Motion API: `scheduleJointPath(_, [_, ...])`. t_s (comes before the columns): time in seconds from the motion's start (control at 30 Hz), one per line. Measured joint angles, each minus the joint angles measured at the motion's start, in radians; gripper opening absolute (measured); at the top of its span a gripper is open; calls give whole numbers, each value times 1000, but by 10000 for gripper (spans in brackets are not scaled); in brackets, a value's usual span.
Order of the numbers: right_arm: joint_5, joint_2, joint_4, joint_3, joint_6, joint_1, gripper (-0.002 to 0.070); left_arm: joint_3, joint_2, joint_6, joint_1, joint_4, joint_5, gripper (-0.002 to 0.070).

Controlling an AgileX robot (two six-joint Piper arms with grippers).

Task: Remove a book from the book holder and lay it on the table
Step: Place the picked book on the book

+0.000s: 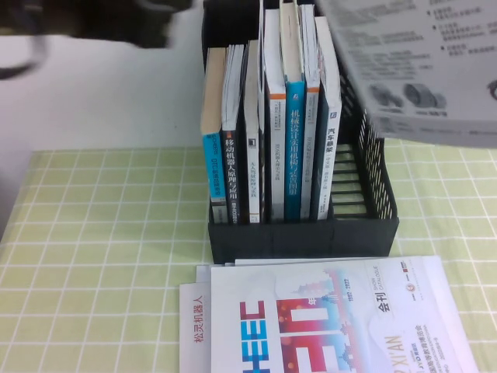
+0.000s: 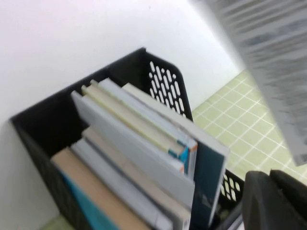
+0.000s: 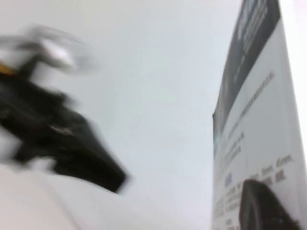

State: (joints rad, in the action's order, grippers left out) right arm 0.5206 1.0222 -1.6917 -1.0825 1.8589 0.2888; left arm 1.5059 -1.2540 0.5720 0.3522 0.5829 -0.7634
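Right gripper (image 3: pixel 268 206) is out of the high view; its wrist view shows a dark fingertip pressed against the book (image 1: pixel 419 62), so it appears clamped on it, though the second finger is hidden. Seen from above, that thin white magazine hangs in the air at the far right, tilted, above and just right of the book holder (image 1: pixel 373 233), clear of the table (image 1: pixel 93 256). Left gripper (image 2: pixel 273 201) sits high at the far left; only a blurred dark part shows, and whether its fingers are apart I cannot tell. Upright books (image 1: pixel 272 116) stand in the holder, with room at its right. Other magazines (image 1: pixel 326 326) lie flat at the near edge.
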Motion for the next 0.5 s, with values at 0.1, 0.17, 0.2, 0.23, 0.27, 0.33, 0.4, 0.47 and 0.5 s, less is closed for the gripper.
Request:
scheduleJointPath(0.1, [214,-71,81,-37,-43,0,25,2,76,-54,-73,-11,-110,-3])
scheduleJointPath(0.17, [348,-91,176,-71,-104,0,25,3,120,-85,-113,-21,-168,-3])
scheduleJointPath(0.2, [410,-98,229,-90,-141,2,25,3,146,-109,-132,-33,-197,-3])
scheduleJointPath(0.23, [451,-100,269,-105,-175,4,25,5,167,-133,-145,-46,-219,-3])
scheduleJointPath(0.27, [490,-101,324,-121,-220,6,25,5,193,-167,-158,-65,-243,-3])
scheduleJointPath(0.33, [545,-96,426,-137,-297,12,25,5,241,-231,-172,-104,-282,-3])
scheduleJointPath(0.4, [585,-79,533,-140,-367,31,25,-4,289,-271,-176,-136,-319,-3])
scheduleJointPath(0.47, [594,-58,644,-142,-432,70,25,-37,339,-294,-176,-151,-342,-3])
scheduleJointPath(0.5, [588,-43,707,-142,-470,98,25,-67,366,-307,-176,-151,-346,-3])
